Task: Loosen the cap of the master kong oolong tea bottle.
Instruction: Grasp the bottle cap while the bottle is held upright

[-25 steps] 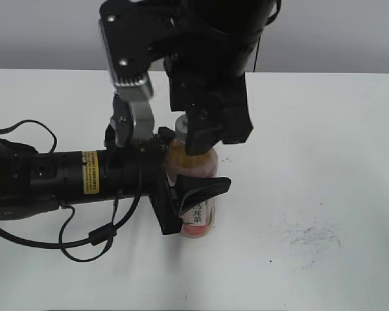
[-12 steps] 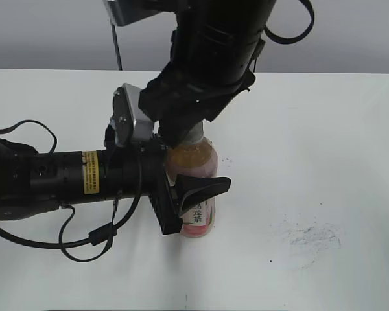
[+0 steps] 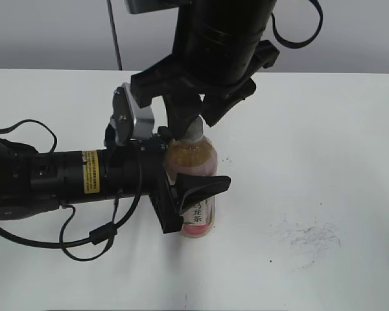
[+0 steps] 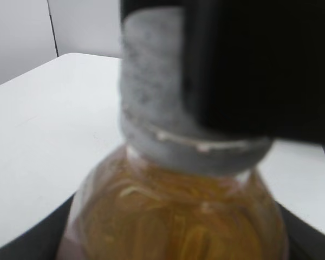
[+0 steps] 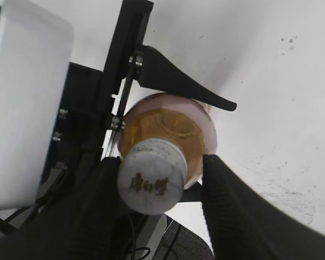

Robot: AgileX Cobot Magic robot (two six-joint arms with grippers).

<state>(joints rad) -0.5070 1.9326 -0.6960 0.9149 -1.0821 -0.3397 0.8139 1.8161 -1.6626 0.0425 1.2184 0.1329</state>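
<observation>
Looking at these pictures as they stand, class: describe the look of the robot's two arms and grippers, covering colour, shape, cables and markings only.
Both arms are black. The left arm is a thick cylinder bearing a yellow warning label, with thin black cables looping beside it; its gripper has tapered black fingers and a silvery metal block. The right arm is bulky, with black cable loops; the right gripper has black ribbed fingers.

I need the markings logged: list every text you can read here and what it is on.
"龙茶": black characters on the bottle label, the part showing below the left gripper.
Cap: a row of dark brown characters, "康师傅".
Yellow sticker on the left arm: print too small to read.
</observation>
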